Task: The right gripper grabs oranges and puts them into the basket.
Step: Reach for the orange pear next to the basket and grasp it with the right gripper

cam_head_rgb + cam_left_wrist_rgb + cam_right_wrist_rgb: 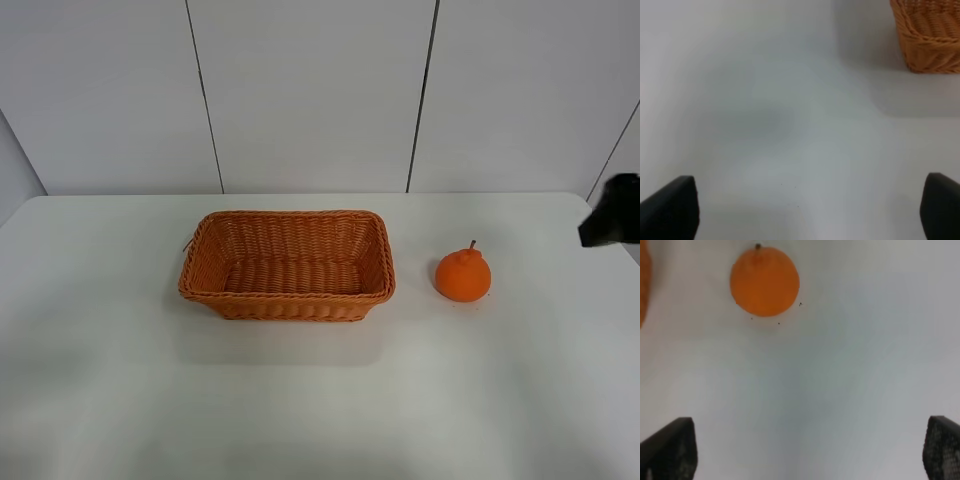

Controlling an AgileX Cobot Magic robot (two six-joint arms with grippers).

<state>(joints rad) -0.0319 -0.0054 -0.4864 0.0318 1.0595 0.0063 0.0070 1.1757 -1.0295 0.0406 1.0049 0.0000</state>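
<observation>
Exterior high view shows nothing done yet, I judge. My left claw (810,207) idles, spread apart, near the basket (288,302), which sits empty on the tabletop (300,410). The orange (462,276) rests near its right end, untouched. My right claw (805,450) is spread wide, empty, short of the fruit; approach, grasp and drop remain.

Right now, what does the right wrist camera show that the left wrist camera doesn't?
Only the right wrist view shows the orange, lying on the table ahead of the right gripper. Only the left wrist view clearly shows a corner of the basket, beyond the left gripper. Both show white table and wide-open gripper fingers; a blurred orange sliver in the right wrist view may also be basket.
</observation>
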